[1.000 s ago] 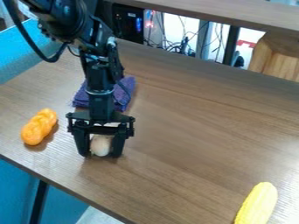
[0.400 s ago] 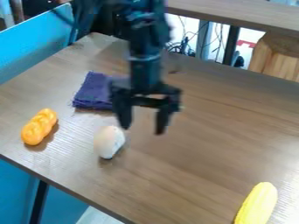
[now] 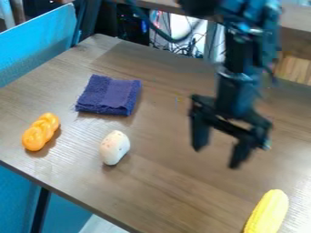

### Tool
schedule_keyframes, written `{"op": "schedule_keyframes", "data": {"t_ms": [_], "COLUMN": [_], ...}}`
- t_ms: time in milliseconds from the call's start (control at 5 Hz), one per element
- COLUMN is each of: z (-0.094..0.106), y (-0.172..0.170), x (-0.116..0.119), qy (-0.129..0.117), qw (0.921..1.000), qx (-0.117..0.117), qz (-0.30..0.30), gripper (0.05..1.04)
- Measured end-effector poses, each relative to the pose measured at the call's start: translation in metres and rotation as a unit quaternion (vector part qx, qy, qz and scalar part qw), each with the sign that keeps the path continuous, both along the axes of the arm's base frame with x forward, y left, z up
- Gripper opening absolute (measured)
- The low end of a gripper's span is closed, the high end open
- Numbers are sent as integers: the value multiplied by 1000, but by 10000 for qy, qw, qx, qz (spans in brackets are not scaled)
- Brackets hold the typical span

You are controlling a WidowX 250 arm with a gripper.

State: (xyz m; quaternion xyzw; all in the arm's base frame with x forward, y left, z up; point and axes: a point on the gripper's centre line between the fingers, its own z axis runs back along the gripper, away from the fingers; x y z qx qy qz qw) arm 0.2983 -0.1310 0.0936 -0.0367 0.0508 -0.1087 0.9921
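1.0 s ago, the gripper stood around the pale oval object, with 1 finger at each side of it. By 0.4 s ago it had lifted off and was up and to the right of that object. Now it hangs well to the object's right, its 2 fingers wide apart with nothing between them, and it has turned so that they line up on a slant. The arm has swung the same way, uncovering the purple cloth behind the oval object.
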Motion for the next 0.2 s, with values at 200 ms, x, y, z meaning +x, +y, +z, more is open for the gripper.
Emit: {"op": "schedule_keyframes", "data": {"t_ms": [200], "z": [-10], "y": [-47], "x": [-6], "qy": [193], "qw": [9976], "qx": [-364], "qz": [-561], "gripper": [988]}}
